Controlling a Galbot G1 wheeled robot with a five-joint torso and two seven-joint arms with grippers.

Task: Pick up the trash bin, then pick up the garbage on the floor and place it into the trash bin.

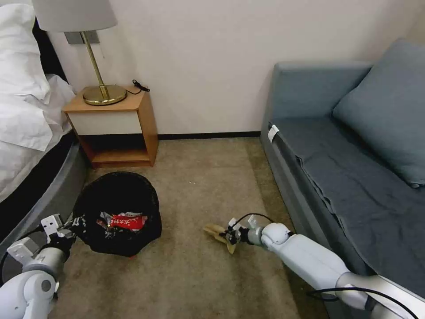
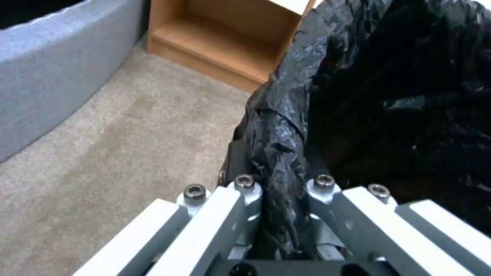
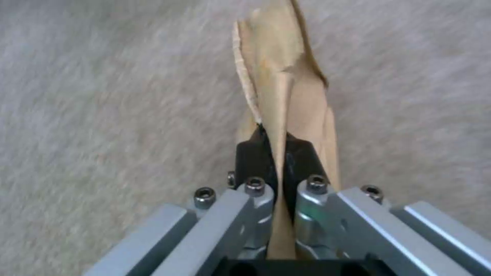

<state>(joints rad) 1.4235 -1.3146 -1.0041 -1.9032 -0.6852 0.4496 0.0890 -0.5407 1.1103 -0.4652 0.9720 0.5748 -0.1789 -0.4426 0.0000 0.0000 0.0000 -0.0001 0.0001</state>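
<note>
From my head camera the biggest things are the grey sofa along my right and the bed along my left, with a wooden nightstand and a brass lamp against the wall between them. On the carpet in front of the nightstand I see the trash bin, round and lined with a crinkly black bag; a red-and-white wrapper lies inside it. That wrapper is something neither wrist camera gives me.

My left gripper sits at the near left edge of the bin. The left wrist camera tells me what the head view cannot: its jaws are pressed together on a bunched fold of the black liner at the rim, with the nightstand's open shelf beyond.

My right gripper reaches low over the carpet, well to the right of the bin. It is clamped on the tan paper. From the head camera I get a small tan scrap sticking out toward the bin. The right wrist camera shows the crumpled paper pinched between the black fingertips, extending out past them over blurred carpet.
</note>
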